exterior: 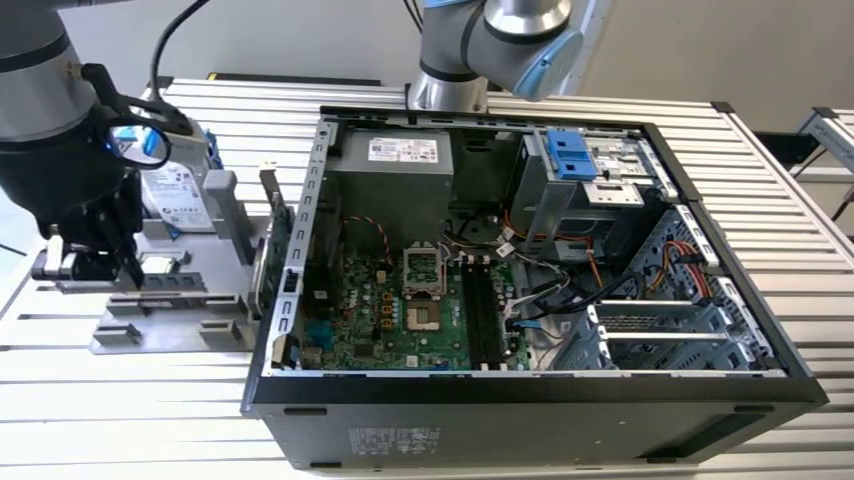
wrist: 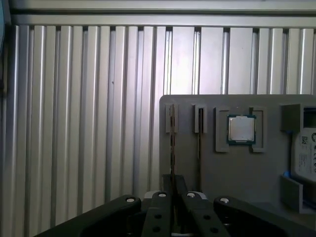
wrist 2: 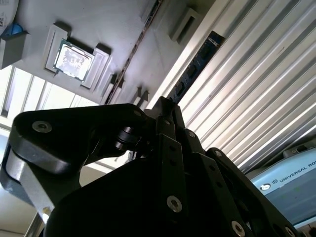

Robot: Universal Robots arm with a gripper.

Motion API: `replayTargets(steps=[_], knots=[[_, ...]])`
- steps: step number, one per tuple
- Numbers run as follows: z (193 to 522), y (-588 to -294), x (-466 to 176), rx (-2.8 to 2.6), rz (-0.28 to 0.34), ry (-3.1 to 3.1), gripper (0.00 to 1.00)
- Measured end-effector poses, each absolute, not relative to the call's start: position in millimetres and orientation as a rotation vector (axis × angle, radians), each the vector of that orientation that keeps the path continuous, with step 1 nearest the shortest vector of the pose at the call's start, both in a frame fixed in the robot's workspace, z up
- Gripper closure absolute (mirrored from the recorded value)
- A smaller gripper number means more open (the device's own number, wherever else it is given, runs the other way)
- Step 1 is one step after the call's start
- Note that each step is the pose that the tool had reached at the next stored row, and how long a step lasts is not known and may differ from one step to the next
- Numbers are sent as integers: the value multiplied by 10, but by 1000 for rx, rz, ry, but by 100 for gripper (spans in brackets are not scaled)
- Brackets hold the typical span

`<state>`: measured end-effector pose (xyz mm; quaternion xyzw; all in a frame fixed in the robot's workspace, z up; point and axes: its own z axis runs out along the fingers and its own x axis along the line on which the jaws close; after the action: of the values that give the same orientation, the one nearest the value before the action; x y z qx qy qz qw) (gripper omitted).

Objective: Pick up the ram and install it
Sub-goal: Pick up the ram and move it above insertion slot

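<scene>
Second wrist view: we see the ram [wrist 2: 195, 66], a flat, dark stick, running lengthwise out from the black tips of the gripper [wrist 2: 166, 106], parallel to the slots of the matte grey fixture [wrist 2: 123, 24]. In the first wrist view it is an edge-on line pinched between nearly closed jaws. Exterior view: the gripper hangs over the fixture, beside the open computer case [exterior: 534, 420].

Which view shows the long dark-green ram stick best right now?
The second wrist view: the long dark-green ram stick shows its broad face with black chips, beyond the gripper. The first wrist view catches the ram edge-on, a thin line against the grey plastic fixture. In the exterior view I cannot tell it apart.
</scene>
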<state>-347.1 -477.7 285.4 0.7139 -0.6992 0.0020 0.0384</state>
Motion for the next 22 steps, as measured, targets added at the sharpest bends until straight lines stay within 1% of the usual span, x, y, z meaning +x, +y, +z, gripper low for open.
replayTargets(steps=[22], knots=[[3003, -4777, -3471, 2190, 6, -2144, 100]])
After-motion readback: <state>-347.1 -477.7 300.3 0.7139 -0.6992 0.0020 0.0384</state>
